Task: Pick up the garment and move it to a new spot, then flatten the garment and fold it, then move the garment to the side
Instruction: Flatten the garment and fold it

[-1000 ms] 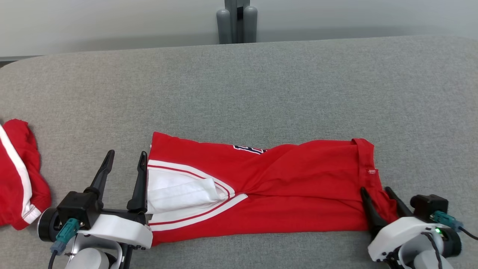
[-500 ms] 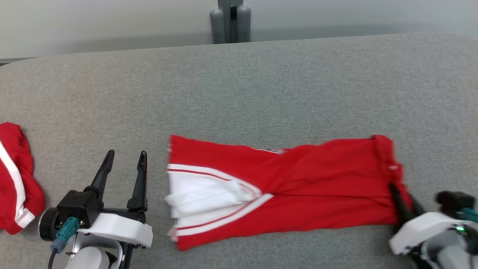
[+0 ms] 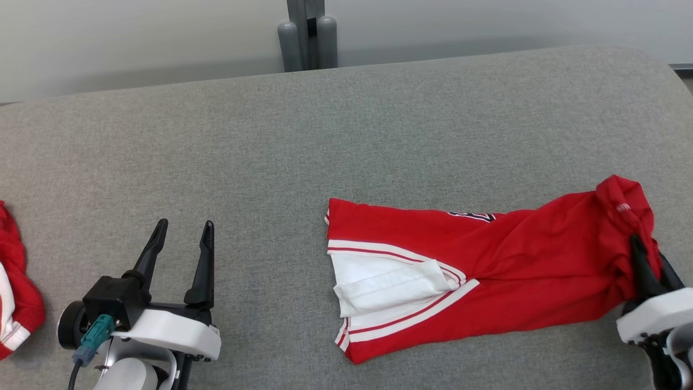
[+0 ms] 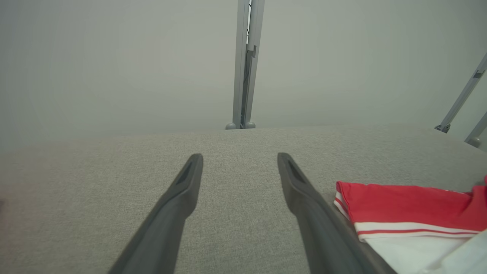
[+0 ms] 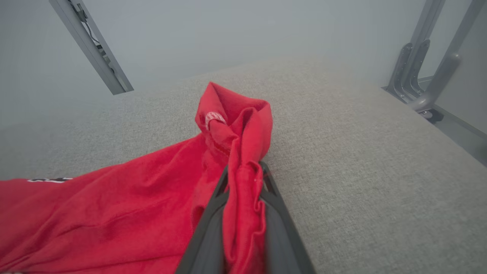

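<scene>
Pinching a bunched end of the red garment (image 3: 487, 265), the right gripper (image 3: 648, 250) is clenched; the left gripper (image 3: 184, 222) hovers spread, empty.

Soft, even light, no glare; faint shadows on the grey tabletop (image 3: 379, 135). Head view sharp. Wrist views hazy: fingers (image 5: 279, 236) of the right end effector (image 5: 244, 167) blur toward 6 o'clock, frame posts (image 5: 95, 49) lean at the edges.

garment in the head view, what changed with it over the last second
The right gripper closed on the red garment's right end and dragged it across the grey table toward the robot's right; that end is now bunched up. The head camera also turned right. The left gripper stayed open and empty, and the garment's white-striped end still lies flat.
</scene>
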